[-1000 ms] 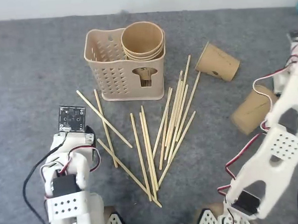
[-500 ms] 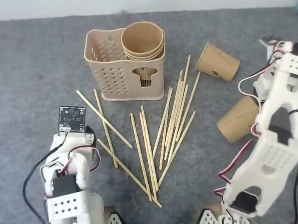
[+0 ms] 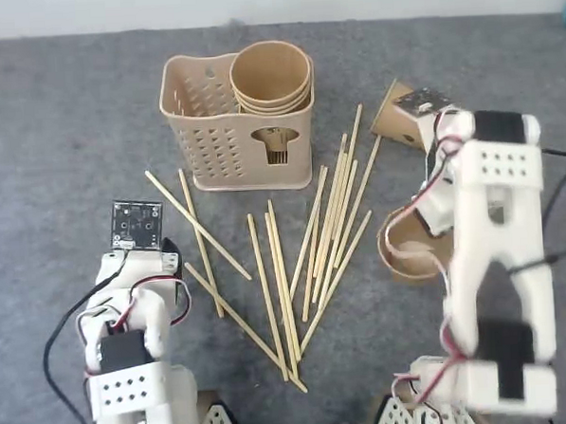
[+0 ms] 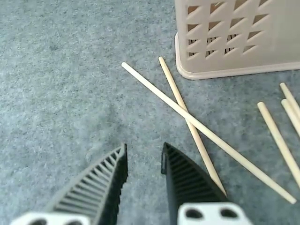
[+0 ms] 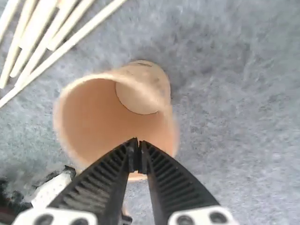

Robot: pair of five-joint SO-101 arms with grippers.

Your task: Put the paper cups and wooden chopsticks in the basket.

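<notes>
Two arms stand at the near edge of the grey felt-like worktop (image 3: 59,110). The left end effector (image 4: 143,150) hangs empty with its jaws slightly parted, over bare worktop just beside two crossed pale wooden chopsticks (image 4: 187,116). The right end effector (image 5: 137,143) is closed and empty at the mouth of a brown paper cup (image 3: 410,251). The cup is a light, thin-walled thing that would likely crush or slip under a hard squeeze, so a rim hold looks sensible.

Between the arms the rest of the chopsticks fan out flat and overlapping. They are stiff, thin and apt to roll, so they are probably best taken mid-length, a few at a time.

Farther back, the beige perforated plastic basket (image 3: 213,149) carries stacked cups (image 3: 271,75) in one compartment, while the other looks free. A second loose cup (image 3: 392,116) lies on its side beyond the right arm, partly hidden, with open worktop around it.
</notes>
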